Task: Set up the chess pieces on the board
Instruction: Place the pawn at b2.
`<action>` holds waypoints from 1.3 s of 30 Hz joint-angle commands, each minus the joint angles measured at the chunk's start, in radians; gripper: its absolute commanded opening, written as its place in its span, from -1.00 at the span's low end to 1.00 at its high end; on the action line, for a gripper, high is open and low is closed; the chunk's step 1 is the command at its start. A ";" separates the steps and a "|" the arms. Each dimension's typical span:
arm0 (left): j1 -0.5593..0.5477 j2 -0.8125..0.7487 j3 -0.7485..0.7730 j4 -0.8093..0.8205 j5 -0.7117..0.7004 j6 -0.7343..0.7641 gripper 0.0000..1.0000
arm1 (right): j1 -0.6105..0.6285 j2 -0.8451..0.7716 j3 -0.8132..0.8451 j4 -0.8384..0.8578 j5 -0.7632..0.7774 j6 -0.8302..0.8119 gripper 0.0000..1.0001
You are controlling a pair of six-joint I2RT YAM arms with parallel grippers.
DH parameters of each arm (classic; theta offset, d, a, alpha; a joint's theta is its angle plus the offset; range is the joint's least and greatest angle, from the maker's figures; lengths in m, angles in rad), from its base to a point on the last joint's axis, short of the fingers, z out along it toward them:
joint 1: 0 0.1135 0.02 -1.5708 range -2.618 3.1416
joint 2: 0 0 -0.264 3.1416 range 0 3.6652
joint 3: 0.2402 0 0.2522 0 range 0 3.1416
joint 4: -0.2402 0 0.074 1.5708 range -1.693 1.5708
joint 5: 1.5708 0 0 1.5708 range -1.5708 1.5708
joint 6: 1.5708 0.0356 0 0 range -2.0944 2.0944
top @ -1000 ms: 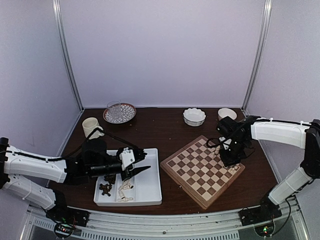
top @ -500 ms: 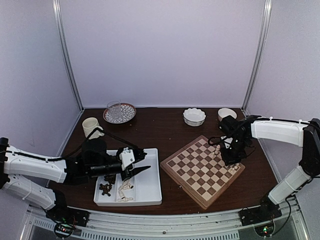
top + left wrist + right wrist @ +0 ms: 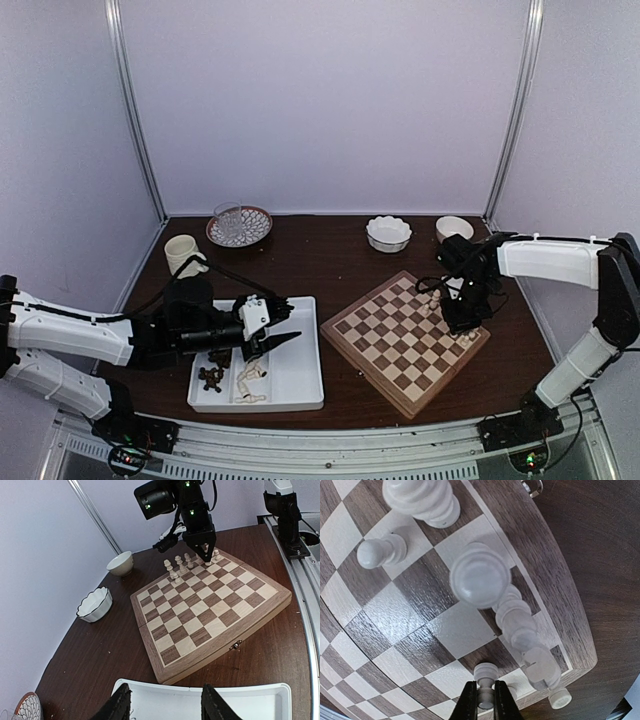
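Note:
The board (image 3: 392, 345) lies right of centre on the table. Several cream chess pieces (image 3: 178, 566) stand along its far right edge. My right gripper (image 3: 463, 312) hangs there, shut on a small cream pawn (image 3: 485, 676) by its stem. The pawn's base is at a dark square next to the rim (image 3: 555, 610); I cannot tell if it touches. Tall cream pieces (image 3: 480, 580) stand close beside it. My left gripper (image 3: 165, 706) is open and empty over the white tray (image 3: 295, 375). The tray holds dark pieces (image 3: 212, 376) and cream pieces (image 3: 250, 380).
Two white bowls (image 3: 388, 233) (image 3: 454, 227) sit behind the board. A cream mug (image 3: 183, 253) and a patterned plate with a glass (image 3: 238, 226) stand at the back left. The right arm (image 3: 192, 510) leans over the board's far corner.
The right gripper has come down slightly with the pawn in it. The left arm has not moved.

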 commanded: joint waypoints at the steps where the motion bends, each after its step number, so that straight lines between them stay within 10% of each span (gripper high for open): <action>1: -0.002 -0.007 0.019 0.016 0.004 -0.008 -0.03 | -0.012 0.004 -0.004 0.007 0.024 -0.003 -0.97; 28: -0.003 -0.017 0.016 0.011 0.003 -0.009 -0.01 | -0.012 -0.049 0.073 -0.076 0.033 0.001 -0.46; 39: -0.003 -0.051 0.023 -0.027 -0.084 -0.064 0.46 | 0.091 -0.165 0.195 -0.154 -0.009 -0.006 -0.48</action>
